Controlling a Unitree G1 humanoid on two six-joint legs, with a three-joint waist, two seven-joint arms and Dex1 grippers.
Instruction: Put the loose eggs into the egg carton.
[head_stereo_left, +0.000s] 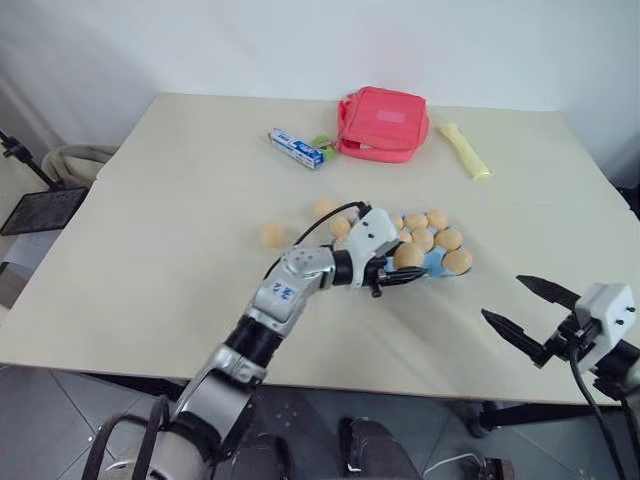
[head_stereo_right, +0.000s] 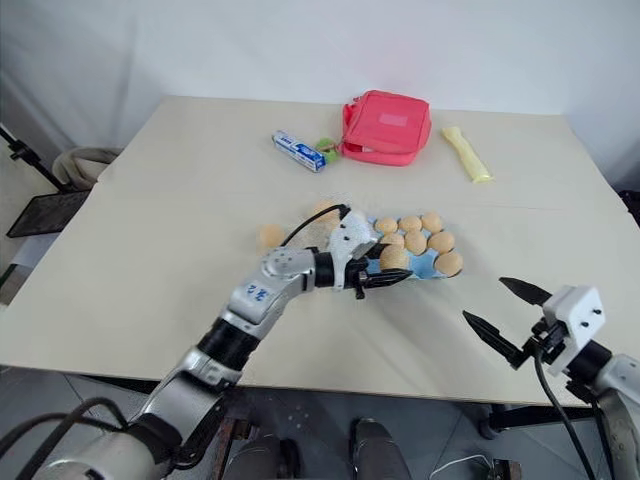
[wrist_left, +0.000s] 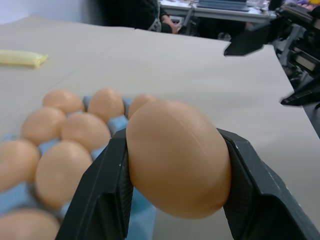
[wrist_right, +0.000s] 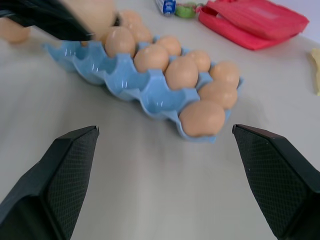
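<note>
L end effector (head_stereo_left: 398, 272) gripping one egg (head_stereo_left: 408, 255) over near-left part of egg carton (wrist_right: 150, 92).

Carton sits mid-surface (head_stereo_left: 180, 200), far row full, near row w/ empty cups toward left. Two loose eggs (head_stereo_left: 272, 235) lie left of carton, one further left than the other. R end effector (head_stereo_left: 528, 308) wide open, holding nothing, hovering at near-right edge, well apart from carton. Red pouch (head_stereo_left: 383, 122) at far side.

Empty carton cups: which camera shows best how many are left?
The right wrist view. It looks along the egg carton from low and close, so the bare blue cups in its near row show plainly. In both eye views the left gripper and its egg cover that row. The left wrist view catches filled cups.
</note>
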